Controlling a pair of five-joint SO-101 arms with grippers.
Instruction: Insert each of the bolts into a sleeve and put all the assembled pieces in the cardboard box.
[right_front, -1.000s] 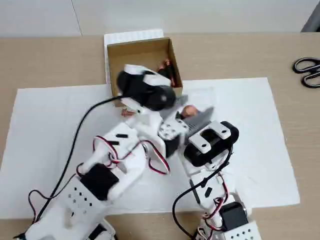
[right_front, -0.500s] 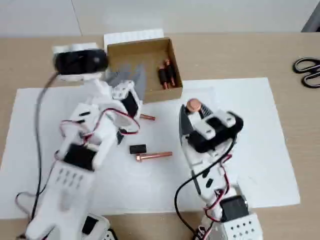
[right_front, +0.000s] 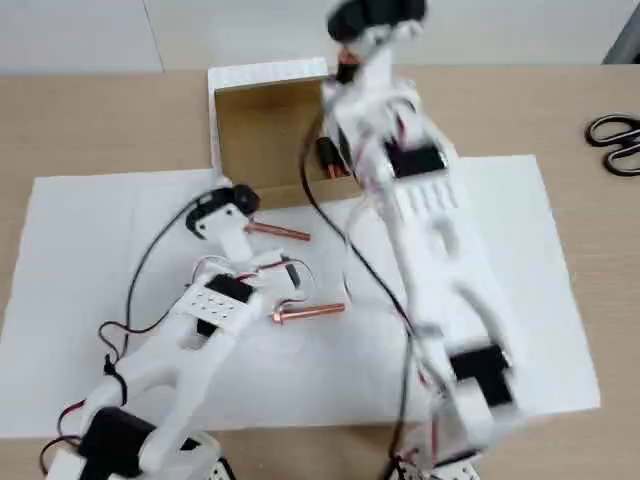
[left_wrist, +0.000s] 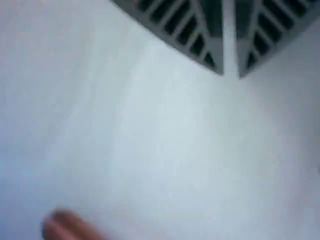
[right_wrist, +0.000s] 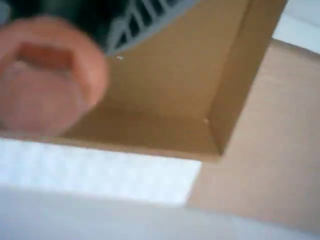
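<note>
The right end effector (right_wrist: 100, 45) is hanging over the inside of the cardboard box (right_front: 262, 135) and seems to be pinching a bolt (right_wrist: 45, 75) by its copper head, though the close view is too smeared to say whether a sleeve is sitting on it. To finish this drop well, I judge it should be going down low between the walls before the fingers are spreading. It should be letting go over bare floor rather than on the dark finished pieces (right_front: 328, 155) lying against the wall on the right arm's side, then rising straight up so nothing is catching the rim. The left end effector (left_wrist: 230, 70) is hovering just above the white paper (right_front: 90, 250), its fingers pressed almost together on nothing. Two loose bolts are lying on that paper: one (right_front: 277, 231) just in front of the box beside the left arm's wrist, the other (right_front: 308, 312) nearer the arms' bases. The left arm and its cables are crowding the box's front wall, so the right arm's way back is looking tight. A pair of scissors (right_front: 615, 135) is lying well apart on the worktop (right_front: 520, 110).
</note>
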